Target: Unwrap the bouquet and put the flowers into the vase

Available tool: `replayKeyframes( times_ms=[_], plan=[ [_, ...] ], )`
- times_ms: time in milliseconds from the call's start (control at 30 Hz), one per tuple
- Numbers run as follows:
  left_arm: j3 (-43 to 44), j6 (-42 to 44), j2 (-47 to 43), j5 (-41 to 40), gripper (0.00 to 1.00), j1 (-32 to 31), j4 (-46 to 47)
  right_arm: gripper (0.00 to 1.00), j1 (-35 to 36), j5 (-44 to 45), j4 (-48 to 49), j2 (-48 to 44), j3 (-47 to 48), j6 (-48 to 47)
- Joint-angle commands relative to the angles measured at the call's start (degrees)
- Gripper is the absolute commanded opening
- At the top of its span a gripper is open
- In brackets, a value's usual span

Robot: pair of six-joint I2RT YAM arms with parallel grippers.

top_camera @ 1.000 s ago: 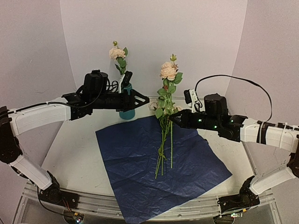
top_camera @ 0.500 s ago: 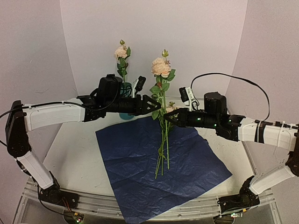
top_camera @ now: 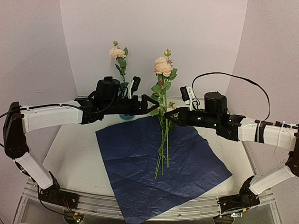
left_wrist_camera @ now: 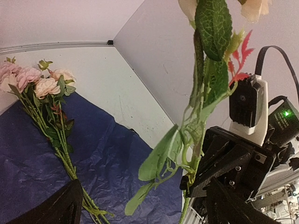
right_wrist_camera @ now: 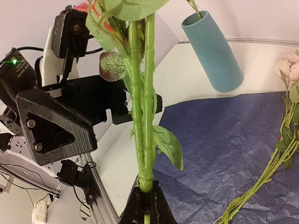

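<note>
The peach rose-like flower [top_camera: 162,66] stands upright above the crinkled dark-blue paper sheet [top_camera: 140,154], its ridged green stem pinched tight in my right hand [right_wrist_camera: 147,198]. My left hand [top_camera: 152,103] gapes wide on either side of that stem, gripping nothing. More pink leafy flowers [left_wrist_camera: 44,86] lie on the paper. One bloom [top_camera: 117,52] stands in the matte teal cylinder vase [right_wrist_camera: 212,51], on the white counter [top_camera: 74,144] before pale lilac walls [top_camera: 196,37].

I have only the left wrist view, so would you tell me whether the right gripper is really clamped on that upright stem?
Observer: Yes. In the right wrist view the right gripper is shut on the stem.
Operator: Thank you. Where is the vase?
Observer: The vase stands upright on the table just beyond the blue paper, partly hidden behind the left arm.
Operator: Is it empty?
Observer: No, one flower stands in it.
</note>
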Motion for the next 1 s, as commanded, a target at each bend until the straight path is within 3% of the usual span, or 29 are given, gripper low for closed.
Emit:
replayKeyframes(
  times_ms=[0, 300, 533, 733, 867, 967],
  plan=[
    [0.3, 2.1, -3.3, -2.7, 0.94, 0.0, 2.3, 0.00, 0.3, -1.1, 3.9, -1.9, 0.5, 0.1],
    [5.8, 0.3, 2.9, 13.8, 0.79, -0.1, 4.2, 0.00, 0.3, -4.3, 4.5, -1.0, 1.2, 0.3],
    [6.2, -0.1, 3.2, 14.6, 0.73, -0.1, 5.0, 0.00, 0.3, -6.7, 4.8, 0.0, 1.6, 0.7],
    [6.1, -0.5, 3.7, 15.1, 0.60, -0.1, 5.2, 0.00, 0.6, -7.9, 5.3, 1.1, 2.0, 1.0],
    [6.2, -0.5, 3.8, 15.4, 0.44, -0.1, 5.5, 0.00, 0.8, -8.2, 5.3, 1.8, 2.2, 1.1],
    [6.1, -0.4, 3.6, 14.8, 0.40, -0.1, 5.5, 0.00, 0.9, -8.5, 5.3, 2.3, 2.3, 1.1]
  ],
)
